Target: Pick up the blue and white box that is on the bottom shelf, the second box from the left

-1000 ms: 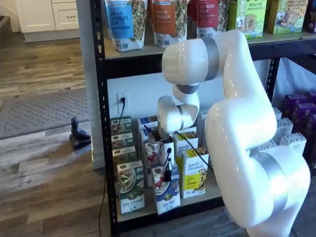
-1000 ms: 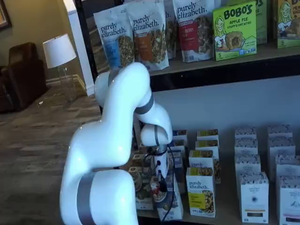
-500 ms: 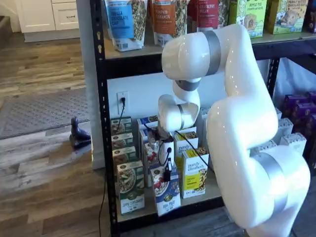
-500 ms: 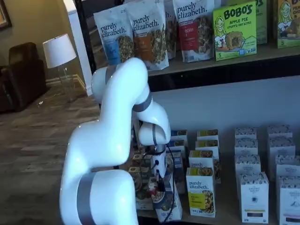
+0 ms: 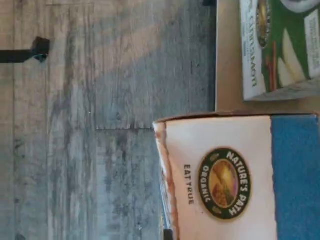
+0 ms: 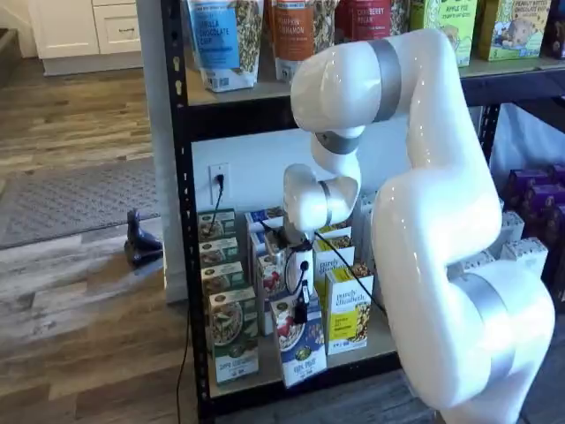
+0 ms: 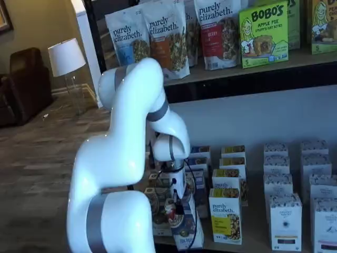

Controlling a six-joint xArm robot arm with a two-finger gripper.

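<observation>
**One box gripped, the lift barely begun**

Half the job looks done from here. The white gripper body with its two black fingers (image 6: 300, 311) sits right down on top of the tall slim blue and white carton with the bowl of red berries on its front (image 6: 299, 346), and the fingers are closed on its upper edge. No gap shows between them in either shelf view, and the box top fills that spot, so I read this as a firm pinch on the carton.

Where is the box? At the very front of the pale tan bottom shelf board framed in black steel rails (image 6: 375, 344), leaning out toward the room. In a shelf view the carton (image 7: 187, 225) tilts forward past the front rail, its foot low near the shelf lip (whether the base touches the board I cannot tell, the arm hides it). The wrist view helps: the carton's white face with the round Nature's Path seal (image 5: 222, 182) hangs over grey wood flooring (image 5: 90, 130), with the shelf edge behind it.

Its neighbours stand put: the green-and-white carton (image 6: 234, 331) just beside it on one side, the yellow-and-white carton (image 6: 348, 311) on the other, both upright.

What's left, by my judgement: bring the box clear of the shelf and up, without clipping the rail or nudging either neighbour. Grasp made; lift not yet complete.
</observation>
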